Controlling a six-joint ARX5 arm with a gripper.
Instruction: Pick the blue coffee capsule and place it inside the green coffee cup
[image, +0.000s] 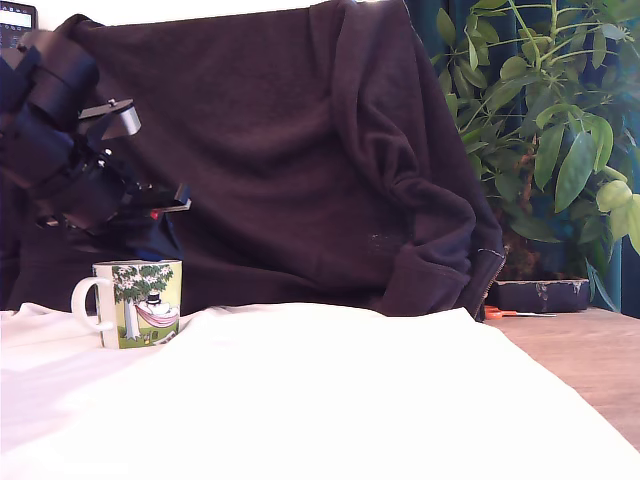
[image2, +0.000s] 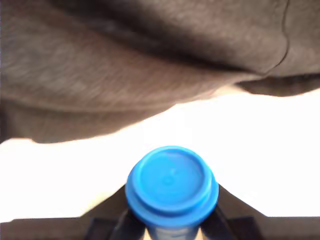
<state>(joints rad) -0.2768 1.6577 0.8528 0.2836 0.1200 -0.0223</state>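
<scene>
Closest up, the blue coffee capsule sits at the bottom centre of the wrist view, round end outward, clamped between the dark fingers of the gripper. In the exterior view the gripper hangs just above the green coffee cup on the white cloth. Shadow muddies it there; the capsule is probably that dark-blue patch.

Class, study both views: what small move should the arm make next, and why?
Probably lower the gripper slightly toward the opening of the green coffee cup before releasing. The wrist view shows the blue coffee capsule clamped in the gripper; the exterior view shows the gripper hanging just above the cup's rim. Whether it is centred over the opening cannot be told.
</scene>
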